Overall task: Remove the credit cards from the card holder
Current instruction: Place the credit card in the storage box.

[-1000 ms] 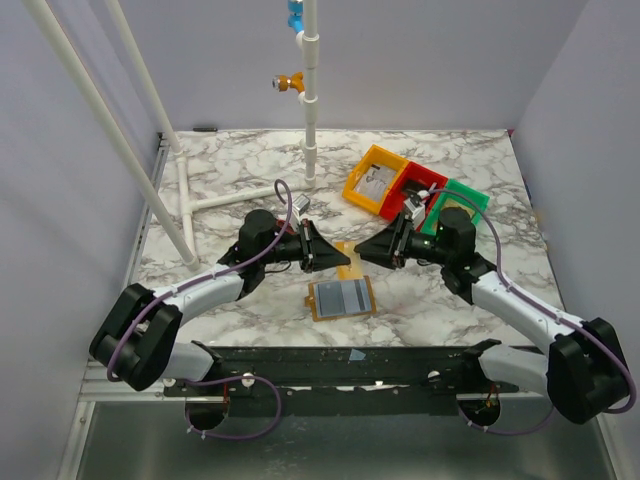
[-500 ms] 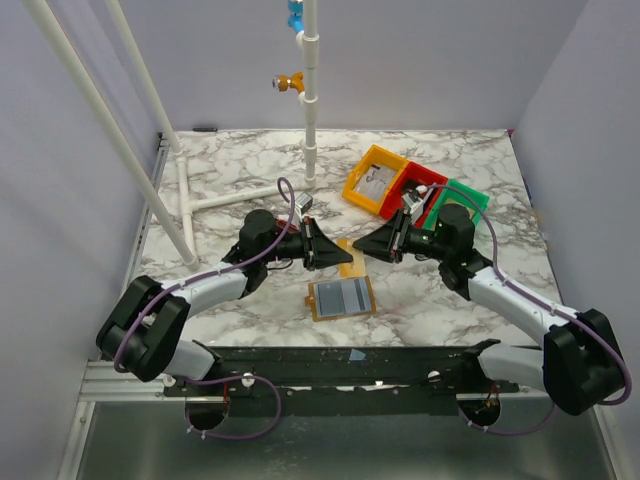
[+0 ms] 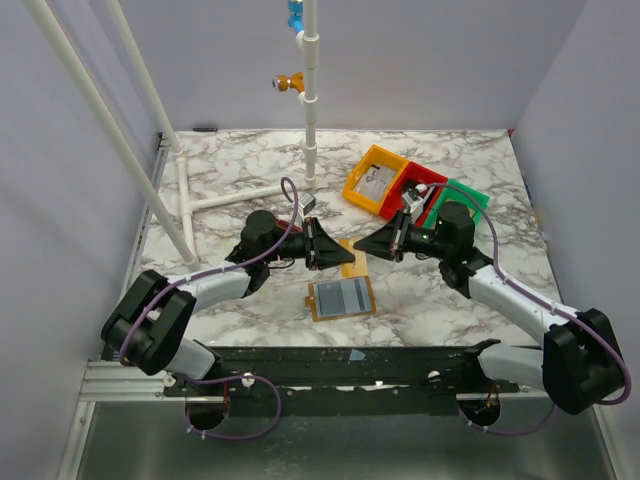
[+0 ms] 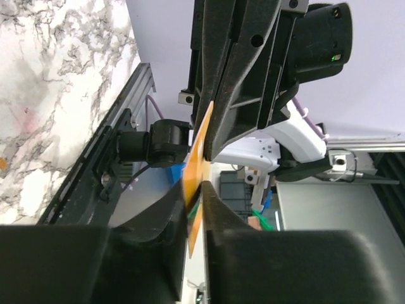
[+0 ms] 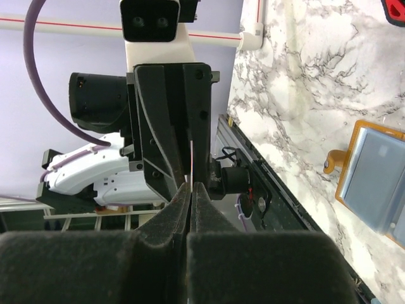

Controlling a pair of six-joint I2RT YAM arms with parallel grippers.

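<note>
Lilac walls [image 3: 450,60] box in a marble table [image 3: 230,180] that fills the middle of the top view. A white pipe frame [image 3: 310,110] rises at upper left and top centre. In come the left arm [image 3: 200,285] and right arm [image 3: 510,295] from the bottom corners, meeting nose to nose at frame centre. Up and to the right sit the orange bin [image 3: 361,172], red bin [image 3: 428,180] and green bin [image 3: 472,197], side by side.

Just below the meeting point, the card holder [image 3: 313,300] lies open and flat on the marble. Inside it are grey-blue panels, the credit cards [image 3: 348,295] by the look, though card and lining are hard to tell apart.

Between the two noses a thin orange piece [image 4: 193,174] is held flat. The right gripper [image 3: 360,249] is clamped tight on it. The left gripper [image 3: 340,253] shows a narrow slit around it; whether it pinches cannot be told.
</note>
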